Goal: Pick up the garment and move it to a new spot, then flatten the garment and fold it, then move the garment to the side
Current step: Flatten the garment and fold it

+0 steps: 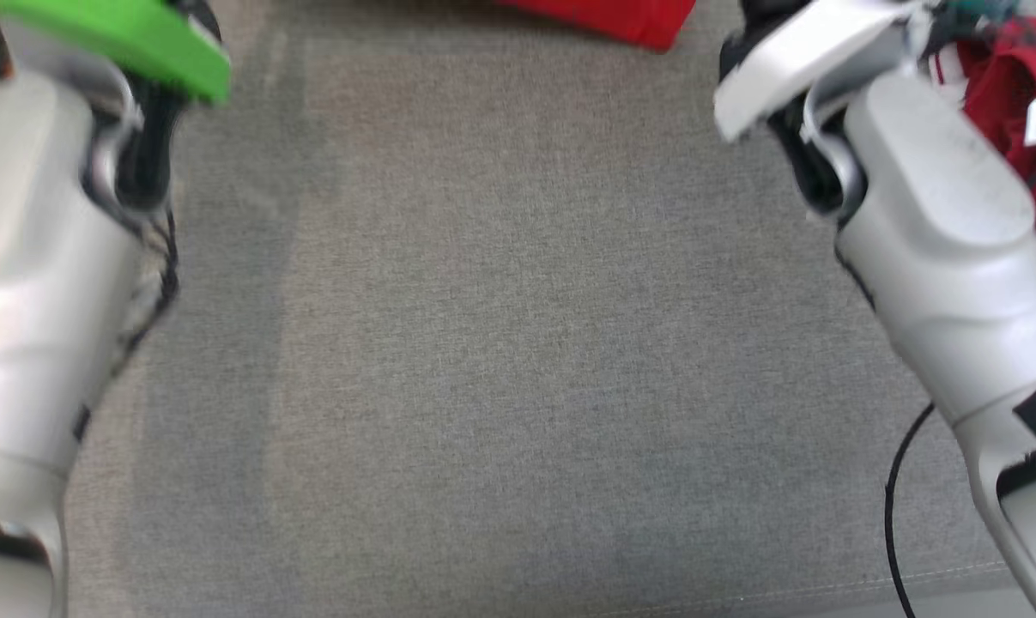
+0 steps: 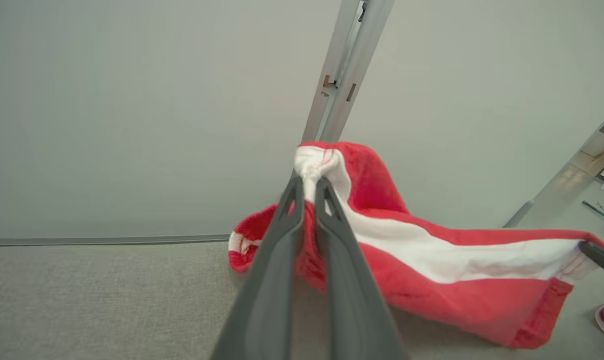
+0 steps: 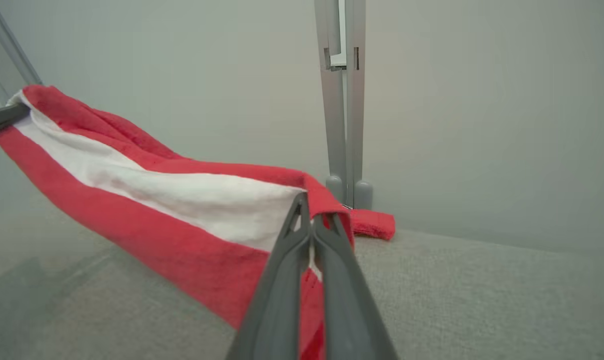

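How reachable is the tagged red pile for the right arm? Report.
Probably not yet. The red pile lies just beside that arm, but the right claw is shut on the striped garment, stretched to the left claw; it would have to release first.

The garment [image 2: 432,260] is a red fleecy cloth with a broad white band along its length. It hangs stretched from the centre to the right edge of the left wrist view. One end is pinched in the left gripper [image 2: 309,182] and the other in the right gripper [image 3: 312,212], and the lower red edge sags between them.
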